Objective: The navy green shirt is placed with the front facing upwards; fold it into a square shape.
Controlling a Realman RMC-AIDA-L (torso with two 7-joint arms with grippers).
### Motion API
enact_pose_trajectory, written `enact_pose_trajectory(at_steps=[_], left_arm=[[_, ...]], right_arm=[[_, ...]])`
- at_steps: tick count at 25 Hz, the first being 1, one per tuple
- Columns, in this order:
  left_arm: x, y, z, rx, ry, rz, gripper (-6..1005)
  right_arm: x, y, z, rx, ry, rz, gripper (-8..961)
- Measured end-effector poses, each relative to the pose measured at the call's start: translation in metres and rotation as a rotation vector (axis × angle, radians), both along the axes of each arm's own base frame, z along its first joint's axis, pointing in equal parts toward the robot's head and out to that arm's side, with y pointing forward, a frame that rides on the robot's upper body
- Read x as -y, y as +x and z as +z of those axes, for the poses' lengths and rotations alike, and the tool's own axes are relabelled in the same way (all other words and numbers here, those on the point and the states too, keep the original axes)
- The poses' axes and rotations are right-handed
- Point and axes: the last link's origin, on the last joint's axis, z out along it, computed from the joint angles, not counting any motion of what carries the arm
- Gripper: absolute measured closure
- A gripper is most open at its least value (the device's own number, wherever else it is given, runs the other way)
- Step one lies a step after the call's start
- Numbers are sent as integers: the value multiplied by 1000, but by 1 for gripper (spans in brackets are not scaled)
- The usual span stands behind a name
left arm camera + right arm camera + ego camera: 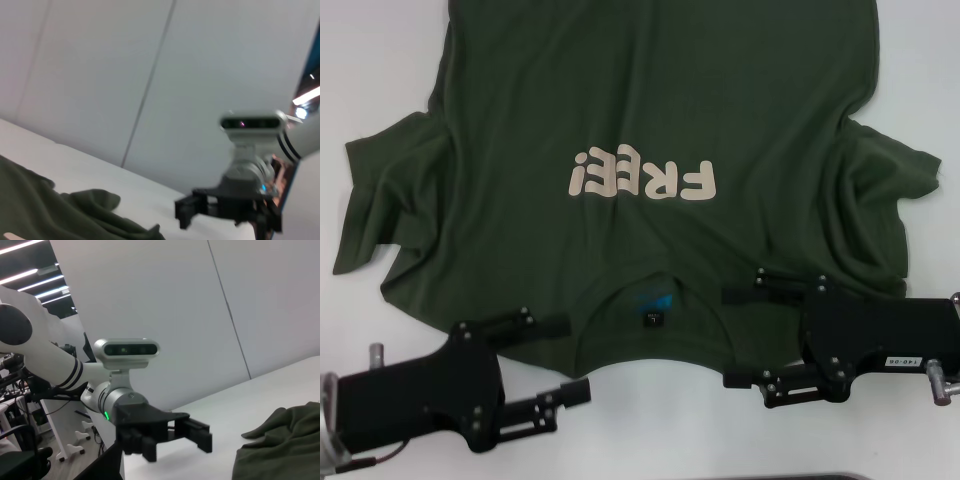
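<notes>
The navy green shirt [650, 110] lies spread front up on the white table [650, 430], its neck and blue label [658, 303] toward me and the cream "FREE!" letters [642, 178] upside down. My left gripper [558, 358] is open at the shoulder left of the collar, one finger over the cloth and the other over bare table. My right gripper [738, 338] is open at the other shoulder and straddles the shirt's near edge the same way. Neither holds cloth. The wrist views show a corner of the shirt [50, 215] [280, 445] and the opposite arm's gripper.
Both sleeves are crumpled, one at the left [380, 200] and one at the right [885, 190]. The shirt's hem runs out of view at the far side. A dark strip of the table's front edge [820, 476] shows near me.
</notes>
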Motion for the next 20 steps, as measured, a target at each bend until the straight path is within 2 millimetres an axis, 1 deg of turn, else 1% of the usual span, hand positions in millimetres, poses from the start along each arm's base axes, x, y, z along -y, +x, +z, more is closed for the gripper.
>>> enact_pose_trajectory(at_steps=[3,4,6,8,9,13,14,18,20], left_arm=[[-9,2,8,42,-43,91,277],[-17,2,14,65,-88,163,277],[-26,1,21,84,-167,265,278],[-40,1,29,103,-274,407,278],[-45,1,32,110,-306,451,278],[-60,3,41,166,-344,559,279],[-65,2,44,188,-349,608,279],[-82,-9,58,259,-359,805,278],[-89,-14,65,283,-342,874,278]], right_arm=[[1,0,0,-4,-3,1,25],[1,-1,0,-5,-4,1,25],[0,-1,1,-6,-9,-4,25],[-1,-1,1,-5,-14,-9,25],[-2,-2,1,-4,-15,-8,25],[-4,-4,1,-7,-21,-6,25],[-4,-4,1,-8,-25,-10,25],[-7,-6,1,-13,-55,-41,26],[-9,-7,2,-15,-62,-53,26]])
